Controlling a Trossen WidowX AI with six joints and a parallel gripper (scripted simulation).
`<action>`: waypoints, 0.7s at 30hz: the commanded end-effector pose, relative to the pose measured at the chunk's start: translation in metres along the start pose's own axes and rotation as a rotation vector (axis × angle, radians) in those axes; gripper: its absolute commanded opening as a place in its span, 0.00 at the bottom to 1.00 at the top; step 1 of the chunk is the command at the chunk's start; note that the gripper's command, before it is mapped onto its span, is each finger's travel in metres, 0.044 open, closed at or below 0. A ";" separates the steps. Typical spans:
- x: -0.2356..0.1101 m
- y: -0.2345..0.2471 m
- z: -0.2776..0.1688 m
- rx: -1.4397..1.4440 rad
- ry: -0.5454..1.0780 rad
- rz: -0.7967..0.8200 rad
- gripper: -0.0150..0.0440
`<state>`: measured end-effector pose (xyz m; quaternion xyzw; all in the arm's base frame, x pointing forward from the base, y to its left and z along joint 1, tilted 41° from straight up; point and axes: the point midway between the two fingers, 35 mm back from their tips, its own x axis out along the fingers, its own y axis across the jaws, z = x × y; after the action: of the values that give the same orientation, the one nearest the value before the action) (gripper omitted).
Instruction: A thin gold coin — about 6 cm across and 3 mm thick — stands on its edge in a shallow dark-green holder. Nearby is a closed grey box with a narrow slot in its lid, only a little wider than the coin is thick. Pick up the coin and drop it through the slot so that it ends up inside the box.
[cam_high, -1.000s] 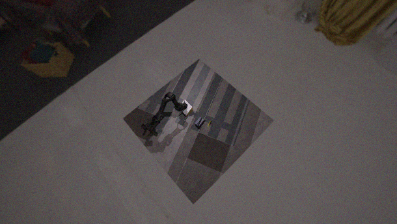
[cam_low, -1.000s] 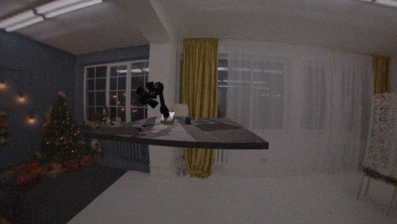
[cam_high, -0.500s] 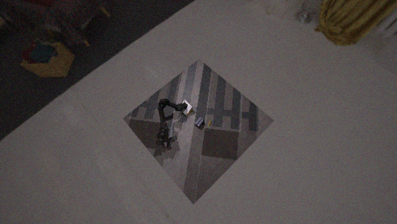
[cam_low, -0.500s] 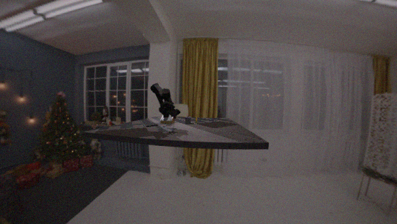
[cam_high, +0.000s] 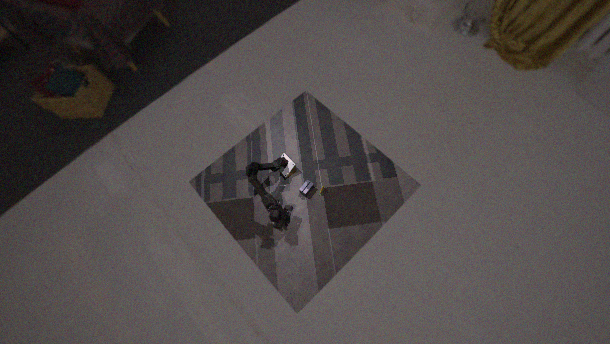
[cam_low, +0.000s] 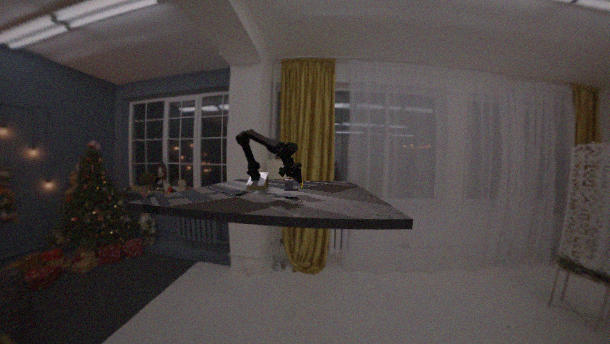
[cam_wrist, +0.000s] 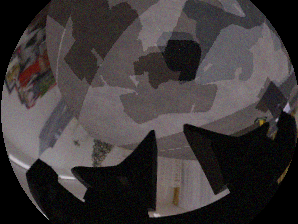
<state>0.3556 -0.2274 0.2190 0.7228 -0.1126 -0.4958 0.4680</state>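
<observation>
The gold coin (cam_high: 322, 190) (cam_low: 302, 184) stands as a small yellow sliver beside the box; its dark-green holder is too small to make out. The grey box (cam_high: 307, 189) (cam_low: 291, 186) stands between the coin and the arm's base; a dark line crosses its lid in the top view. My gripper (cam_wrist: 169, 130) is partly open, with nothing between its fingers. In the top view the arm's far end is to the lower left of the box, away from the coin. A small yellow patch shows at the right of the wrist view; I cannot tell whether it is the coin.
The arm's white base plate (cam_high: 288, 165) (cam_low: 257, 180) is at the upper left of the box in the top view. The patterned table top (cam_high: 350, 245) (cam_low: 350, 215) is diamond-shaped in that view, with its edges well beyond the box and coin.
</observation>
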 end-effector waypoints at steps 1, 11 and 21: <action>0.007 -0.035 -0.040 -0.147 0.021 -0.093 0.53; 0.001 -0.149 -0.118 -0.600 0.009 -0.358 0.53; -0.055 -0.303 -0.161 -1.365 -0.132 -0.579 0.53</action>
<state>0.3878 0.0197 0.0479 0.3542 0.3336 -0.6064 0.6289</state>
